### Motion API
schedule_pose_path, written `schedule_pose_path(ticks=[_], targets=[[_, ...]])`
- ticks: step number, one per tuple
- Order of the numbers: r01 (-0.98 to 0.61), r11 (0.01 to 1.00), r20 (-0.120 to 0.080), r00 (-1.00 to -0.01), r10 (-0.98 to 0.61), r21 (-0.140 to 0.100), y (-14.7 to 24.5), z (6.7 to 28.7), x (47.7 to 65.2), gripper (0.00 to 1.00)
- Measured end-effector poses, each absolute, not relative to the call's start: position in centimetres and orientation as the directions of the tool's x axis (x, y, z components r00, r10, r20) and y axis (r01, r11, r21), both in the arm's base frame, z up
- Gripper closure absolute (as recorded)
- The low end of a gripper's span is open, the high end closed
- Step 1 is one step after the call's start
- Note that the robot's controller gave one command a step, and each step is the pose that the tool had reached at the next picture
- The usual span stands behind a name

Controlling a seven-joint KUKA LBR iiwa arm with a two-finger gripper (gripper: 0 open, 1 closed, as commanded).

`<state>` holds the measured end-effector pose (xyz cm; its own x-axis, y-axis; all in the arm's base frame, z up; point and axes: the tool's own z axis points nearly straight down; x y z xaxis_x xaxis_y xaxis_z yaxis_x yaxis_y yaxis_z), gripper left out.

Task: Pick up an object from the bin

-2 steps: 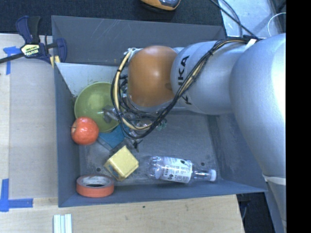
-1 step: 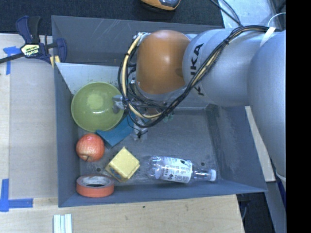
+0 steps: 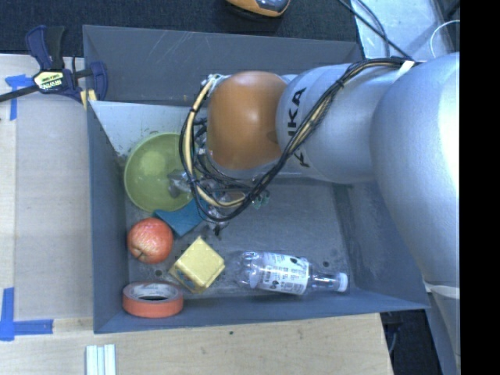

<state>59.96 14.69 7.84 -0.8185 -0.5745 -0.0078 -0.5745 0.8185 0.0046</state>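
Hanging over a flat blue pad (image 3: 181,220) beside the green bowl (image 3: 152,174), the end effector (image 3: 209,205) hides whether it is open.

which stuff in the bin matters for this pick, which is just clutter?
In play: gripper; blue pad it hangs over.
Just lying about: green bowl; red apple; yellow block; clear bottle; orange tape roll.

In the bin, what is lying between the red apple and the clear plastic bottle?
The camera view shows a yellow block, which looks like a sponge, lying between the red apple and the clear plastic bottle, close to both.
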Motion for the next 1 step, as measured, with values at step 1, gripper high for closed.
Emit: schedule_pose_path(ticks=[1], targets=[[-0.821, 0.571, -0.016, -0.571, -0.821, -0.010, 14.99, 7.13, 61.35, 0.00]])
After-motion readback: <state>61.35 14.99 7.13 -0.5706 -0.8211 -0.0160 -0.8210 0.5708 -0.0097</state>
